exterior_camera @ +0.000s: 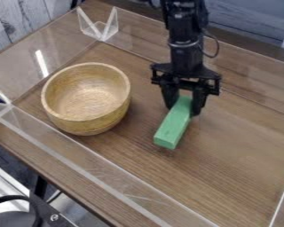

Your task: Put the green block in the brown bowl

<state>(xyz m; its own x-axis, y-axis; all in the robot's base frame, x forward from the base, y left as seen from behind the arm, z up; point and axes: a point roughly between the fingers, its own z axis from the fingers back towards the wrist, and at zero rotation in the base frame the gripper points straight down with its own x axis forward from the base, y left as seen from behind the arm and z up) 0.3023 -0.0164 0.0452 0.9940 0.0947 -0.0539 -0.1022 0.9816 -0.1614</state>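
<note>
Green block (172, 127) is what you want, and it is on the right of the brown bowl (86, 97), close by but outside it. Going left to right, you have the round bowl on the wooden surface (127, 164), then the long block, with your black hand (184, 96) at its far end. You can see that the hand is closed, and that it has hold of the block.

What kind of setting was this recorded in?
Probably a makeshift robot test bench rather than a kitchen: a small black arm stands over a bare wooden tabletop, clear panel edges run across the wood, and dark cables trail at the lower left.
</note>
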